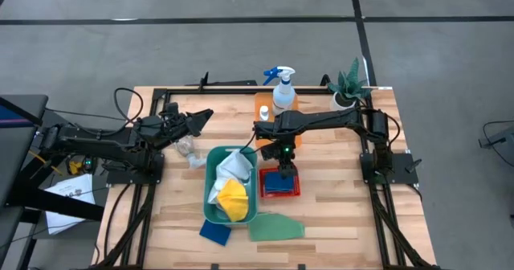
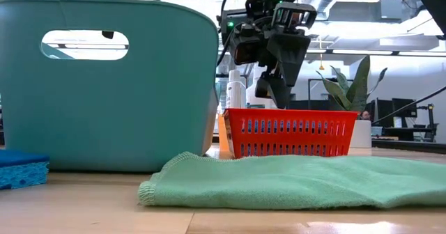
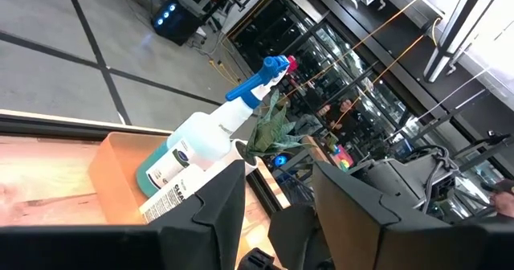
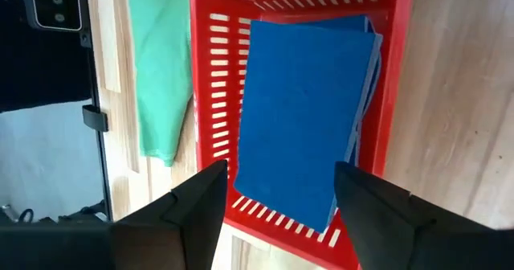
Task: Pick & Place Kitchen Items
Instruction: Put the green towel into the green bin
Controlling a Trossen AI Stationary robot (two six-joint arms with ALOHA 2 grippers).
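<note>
Right gripper: the right gripper (image 4: 277,202) hung over the red basket (image 1: 280,184), fingers spread apart and empty, touching nothing; the blue sponge (image 4: 305,113) lay below and between them.
Left gripper: the left gripper (image 1: 195,119) waited at the far left of the bench (image 1: 337,214), raised and pointing toward the spray bottle (image 3: 205,133); its fingers stood a narrow way apart with nothing between them.
Blue sponge: lay tilted inside the red basket, one long edge close to a basket wall, a corner near the rim.
Red basket: sat right of the teal bin (image 1: 210,191) and just beside it, near the middle of the bench.
Teal bin: held the white cloth (image 1: 231,167) and the yellow cloth (image 1: 232,198), bunched together.
Green cloth: the green cloth (image 1: 275,227) lay flat on the near side of the bench, in front of the bin and basket.
Second sponge: another blue sponge (image 1: 214,231) lay at the bin's near left corner, just beside the green cloth.
Spray bottle: stood at the far edge in an orange tray (image 1: 261,101), with a small white bottle (image 1: 264,113) beside it.
Plant: the potted plant (image 1: 347,85) stood at the far right corner.
Open room: bare wood lay right of the red basket up to the right arm's base, and along the near right edge.
</note>
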